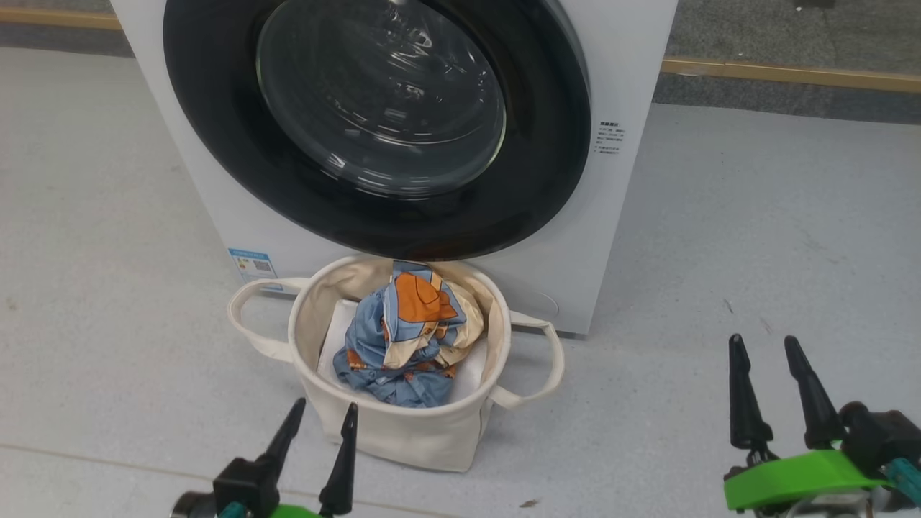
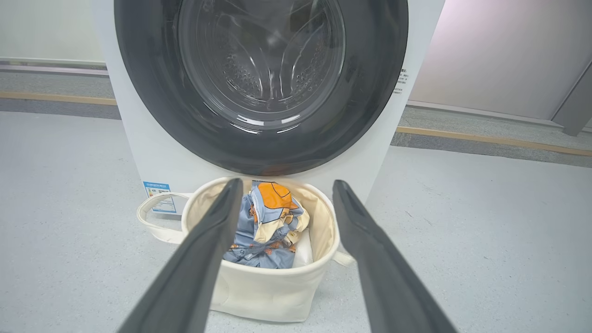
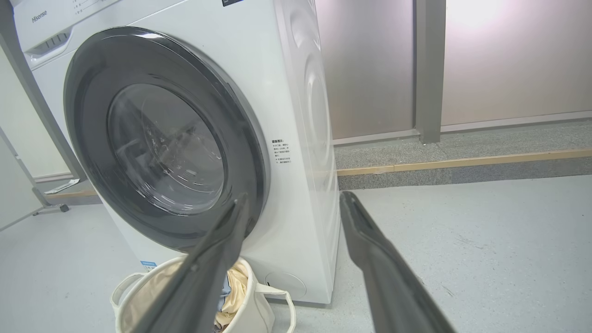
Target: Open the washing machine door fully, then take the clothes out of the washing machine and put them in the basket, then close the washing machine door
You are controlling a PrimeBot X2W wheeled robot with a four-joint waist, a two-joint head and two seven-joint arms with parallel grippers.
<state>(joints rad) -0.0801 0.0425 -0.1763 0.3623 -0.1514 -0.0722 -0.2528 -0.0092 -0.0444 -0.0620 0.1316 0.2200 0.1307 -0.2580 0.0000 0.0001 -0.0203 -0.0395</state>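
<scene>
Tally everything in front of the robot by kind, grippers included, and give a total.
washing machine: 1
basket: 1
clothes, one bundle: 1
white sheet: 1
grippers, left gripper and right gripper: 2
Total: 6

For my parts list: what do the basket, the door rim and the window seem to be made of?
Basket: cream woven cloth, likely canvas, matte; soft folds and seams.
Door rim: glossy black, probably plastic; it reflects light.
Window: clear glass or plastic; transparent, with bright reflections.
</scene>
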